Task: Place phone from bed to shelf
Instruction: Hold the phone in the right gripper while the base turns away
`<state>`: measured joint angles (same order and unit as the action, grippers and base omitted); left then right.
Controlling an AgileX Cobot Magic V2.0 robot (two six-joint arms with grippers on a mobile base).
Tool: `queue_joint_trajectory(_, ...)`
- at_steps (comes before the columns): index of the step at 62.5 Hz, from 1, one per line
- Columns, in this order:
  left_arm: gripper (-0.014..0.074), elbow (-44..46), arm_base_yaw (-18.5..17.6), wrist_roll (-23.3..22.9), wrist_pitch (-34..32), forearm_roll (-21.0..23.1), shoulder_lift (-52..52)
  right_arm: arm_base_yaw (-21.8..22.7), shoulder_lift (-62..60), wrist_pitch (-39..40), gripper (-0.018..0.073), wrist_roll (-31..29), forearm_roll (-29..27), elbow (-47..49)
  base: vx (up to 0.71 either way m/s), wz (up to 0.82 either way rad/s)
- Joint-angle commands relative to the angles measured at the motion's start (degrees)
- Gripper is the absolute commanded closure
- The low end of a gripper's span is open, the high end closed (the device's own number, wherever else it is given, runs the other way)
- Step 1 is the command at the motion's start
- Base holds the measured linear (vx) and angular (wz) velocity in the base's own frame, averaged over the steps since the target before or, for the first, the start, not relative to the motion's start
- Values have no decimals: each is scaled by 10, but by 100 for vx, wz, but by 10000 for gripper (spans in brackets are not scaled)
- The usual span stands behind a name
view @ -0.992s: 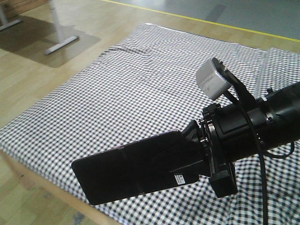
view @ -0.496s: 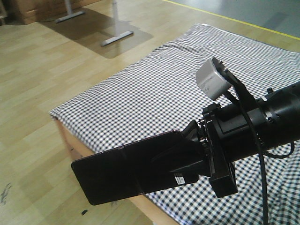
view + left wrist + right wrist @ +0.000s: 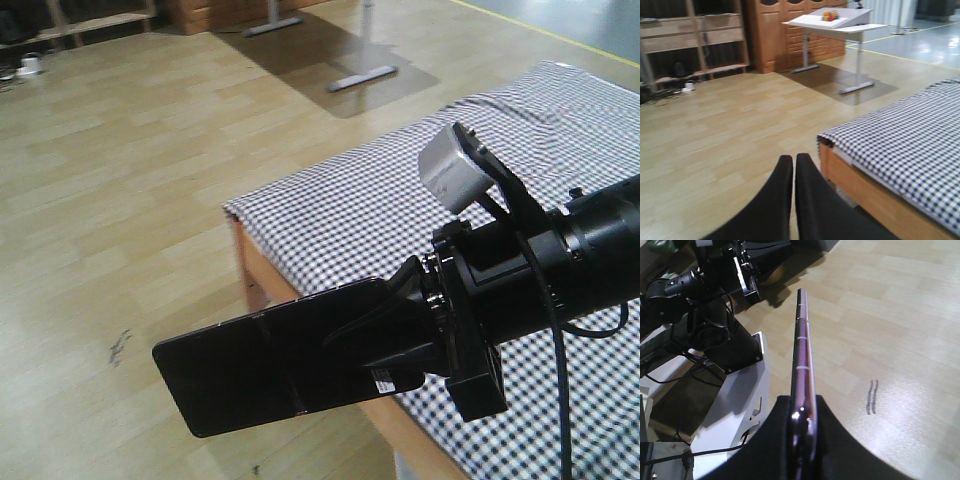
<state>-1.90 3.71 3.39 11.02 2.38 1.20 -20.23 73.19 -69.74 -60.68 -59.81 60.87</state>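
The phone [image 3: 250, 370], a slim glossy black slab, is held out over the wooden floor just off the bed's corner, with my right gripper [image 3: 372, 340] shut on its near end. In the right wrist view the phone [image 3: 802, 340] shows edge-on with a pinkish rim, clamped between the right gripper's [image 3: 802, 401] black fingers. The bed [image 3: 420, 190] with its checked sheet lies to the right and behind; its corner also shows in the left wrist view [image 3: 910, 145]. My left gripper [image 3: 792, 160] is shut and holds nothing above the floor. The shelf [image 3: 695, 45] stands far off at the back left.
A white desk with a tilted top [image 3: 832, 22] stands on metal legs beyond the bed, beside a brown wooden cabinet [image 3: 782, 35]. The robot's own base and other arm [image 3: 705, 305] sit left of the phone. Bare wood floor [image 3: 120, 200] stretches to the left.
The front view has swung left: the bed has slid to the right of the frame and bare floor now lies under the phone. The phone stays clamped the same way.
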Motion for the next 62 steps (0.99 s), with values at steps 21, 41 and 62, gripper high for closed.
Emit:
queue_joint_trajectory(21, 595, -4, -1, 0, -43, 5, 4, 0, -16, -40, 561, 0, -52, 14, -13, 51)
queue_joint_trajectory(41, 595, -4, -1, 0, -43, 5, 4, 0, -16, -40, 561, 0, -52, 14, -12, 48)
queue_joint_trajectory(62, 595, -4, -1, 0, -43, 5, 4, 0, -16, -40, 561, 0, -52, 14, -9, 35)
